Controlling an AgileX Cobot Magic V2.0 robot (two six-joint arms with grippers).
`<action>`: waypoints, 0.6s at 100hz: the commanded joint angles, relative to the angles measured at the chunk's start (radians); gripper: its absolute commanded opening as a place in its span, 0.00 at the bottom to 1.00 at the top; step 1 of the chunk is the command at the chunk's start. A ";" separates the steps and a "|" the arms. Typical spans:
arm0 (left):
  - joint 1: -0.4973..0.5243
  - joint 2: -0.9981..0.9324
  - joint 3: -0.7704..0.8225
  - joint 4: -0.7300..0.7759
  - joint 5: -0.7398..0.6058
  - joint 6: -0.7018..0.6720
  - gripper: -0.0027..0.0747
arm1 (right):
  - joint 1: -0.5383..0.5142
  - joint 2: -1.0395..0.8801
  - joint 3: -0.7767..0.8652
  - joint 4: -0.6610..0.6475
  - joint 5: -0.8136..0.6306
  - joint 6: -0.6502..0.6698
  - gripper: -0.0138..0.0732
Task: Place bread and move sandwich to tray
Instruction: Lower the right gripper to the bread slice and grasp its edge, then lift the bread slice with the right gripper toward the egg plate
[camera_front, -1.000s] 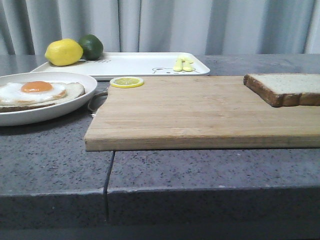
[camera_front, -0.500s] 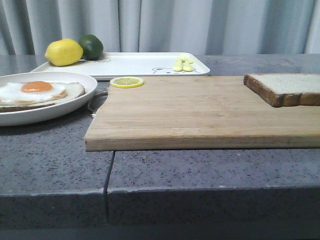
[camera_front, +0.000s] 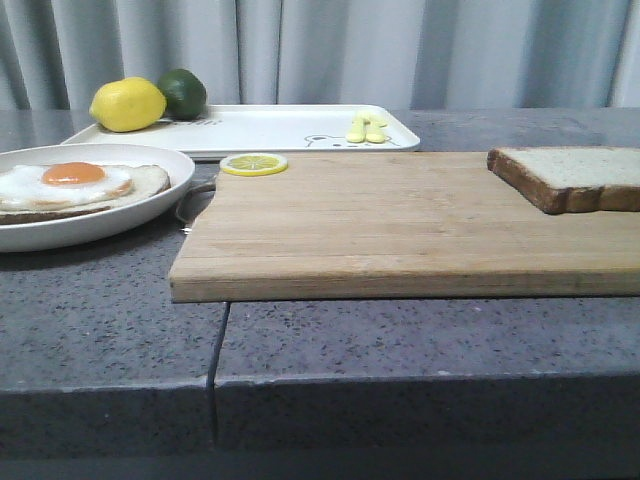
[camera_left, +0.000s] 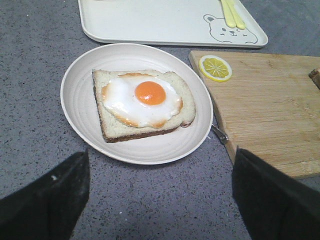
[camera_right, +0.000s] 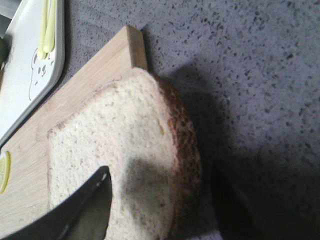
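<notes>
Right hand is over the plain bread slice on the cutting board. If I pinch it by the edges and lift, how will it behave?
The bread is thick with a soft pale crumb, so it will probably dent under a firm pinch. Its darker crust looks firmer, so gripping there seems safer. It lies flat on the cutting board, so it should not roll, but it may sag when lifted.

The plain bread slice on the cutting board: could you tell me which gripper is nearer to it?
Right. The right gripper is open directly over the bread, fingers straddling it. The left gripper is open near the plate, away from it.

left gripper (camera_left: 160, 195): fingers spread wide | right gripper (camera_right: 165, 210): fingers apart
</notes>
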 joint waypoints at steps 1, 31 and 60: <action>0.003 0.009 -0.035 -0.031 -0.058 -0.001 0.74 | -0.007 -0.010 -0.023 0.031 0.045 -0.024 0.67; 0.003 0.009 -0.035 -0.031 -0.058 -0.001 0.74 | -0.007 0.032 -0.023 0.031 0.082 -0.042 0.67; 0.003 0.009 -0.035 -0.031 -0.058 -0.001 0.74 | -0.007 0.038 -0.023 0.031 0.073 -0.042 0.35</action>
